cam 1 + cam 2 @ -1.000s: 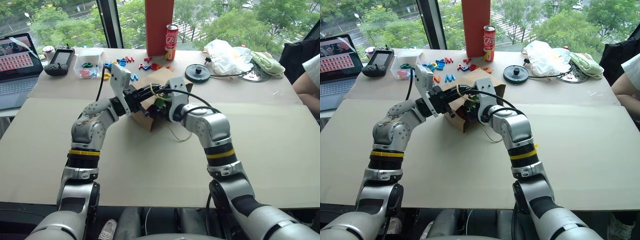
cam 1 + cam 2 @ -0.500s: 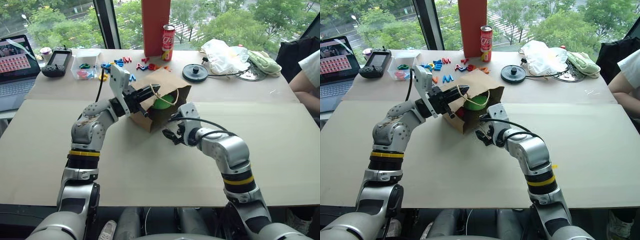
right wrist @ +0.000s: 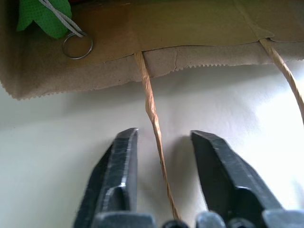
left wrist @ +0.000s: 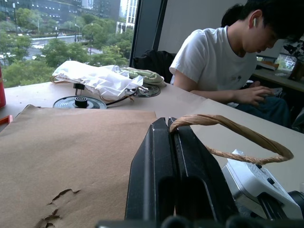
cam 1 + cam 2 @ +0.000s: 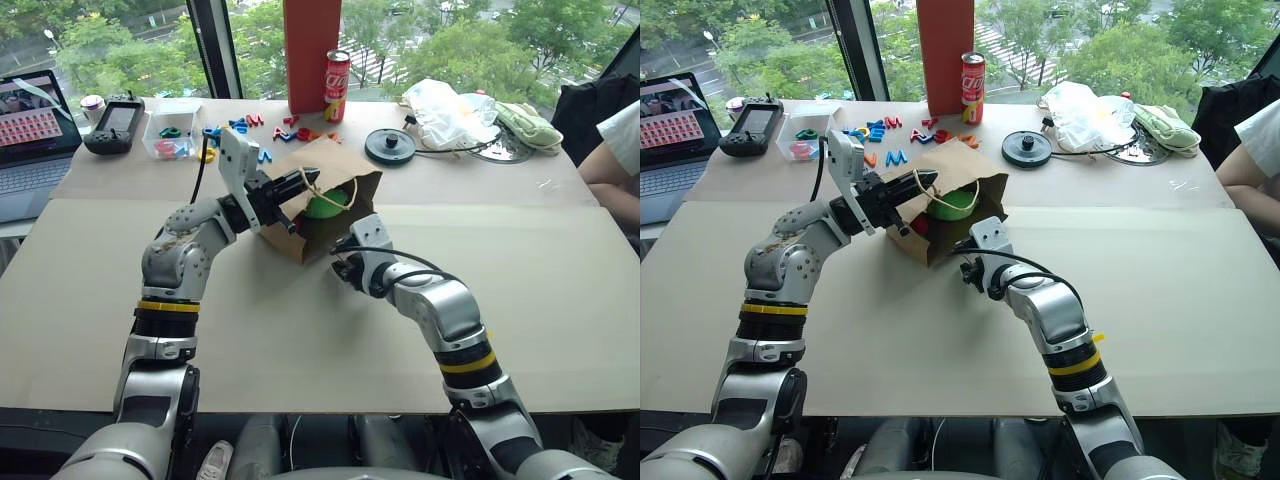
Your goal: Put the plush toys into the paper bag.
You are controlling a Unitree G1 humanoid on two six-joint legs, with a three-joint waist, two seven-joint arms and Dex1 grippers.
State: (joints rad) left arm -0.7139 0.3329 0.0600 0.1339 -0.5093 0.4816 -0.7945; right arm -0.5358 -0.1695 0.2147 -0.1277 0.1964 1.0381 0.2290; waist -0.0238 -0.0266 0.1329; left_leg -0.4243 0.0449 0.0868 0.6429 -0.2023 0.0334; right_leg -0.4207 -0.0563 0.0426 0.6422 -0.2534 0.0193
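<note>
- Left gripper (image 4: 176, 142): jaws pressed together, clamped on the upper twine handle (image 4: 228, 128) of the paper bag (image 5: 325, 205), loop arching out past the fingertips, bag mouth held up and open.
- Paper bag: lying on its side on the table (image 5: 300, 340), mouth facing the right gripper (image 3: 161, 156), brown top panel spreading just beyond the shut left jaws, small tear in the paper near them.
- Right gripper: low over the table just in front of the bag's mouth, jaws a little apart, straddling one strand of the lower twine handle (image 3: 154, 123) without visibly pinching it; second strand of that loop off to one side of the jaws.
- Lime-green plush toy (image 5: 322, 203): inside the bag, seen through the open mouth, beyond the right jaws and below the left ones.
- Red chili toy (image 5: 921, 224): also inside the bag, a bit of red beside the green one; its green tip (image 3: 42, 16) and key ring (image 3: 76, 45) resting on the bag's lower lip, just ahead of the right jaws.
- Beyond the bag, well away from both jaws: red soda can (image 5: 337, 72), coloured letters (image 5: 245, 125), white plastic bag (image 5: 450, 110), laptop (image 5: 35, 130).
- Person in a white shirt (image 4: 223, 52) seated past the table's right end.
</note>
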